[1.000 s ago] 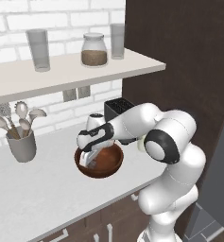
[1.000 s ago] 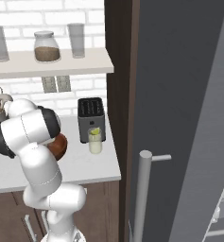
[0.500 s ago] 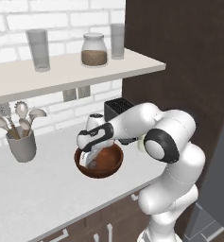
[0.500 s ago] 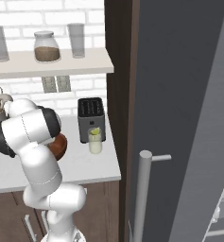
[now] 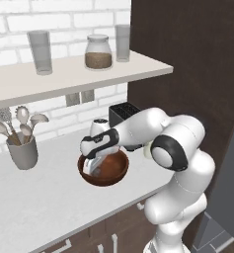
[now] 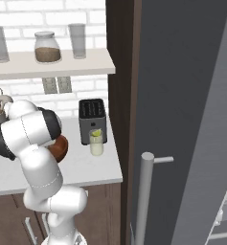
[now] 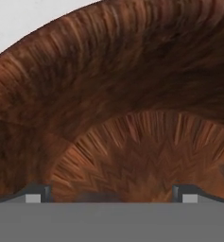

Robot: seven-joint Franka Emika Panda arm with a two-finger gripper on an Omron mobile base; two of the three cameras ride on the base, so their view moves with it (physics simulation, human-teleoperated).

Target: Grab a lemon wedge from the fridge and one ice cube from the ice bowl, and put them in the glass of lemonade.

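Down inside the ice bowl (image 5: 111, 170) on the counter (image 5: 34, 202) sits the gripper (image 5: 94, 168), fingers spread wide with bare wood grain between the two tips in the hand view (no ice cube can be made out there). The glass of lemonade (image 6: 96, 142) stands just before the black toaster (image 6: 92, 116), near the fridge (image 6: 182, 119).

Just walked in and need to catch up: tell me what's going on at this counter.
The white arm has its claw lowered into the dark wooden ice bowl on the counter, jaws open and holding nothing. The hand view looks closely at the bowl's wooden inside; no ice cube can be made out there. The glass of lemonade stands by the black toaster, with a yellow-green piece at its rim. The grey fridge is off to the right.
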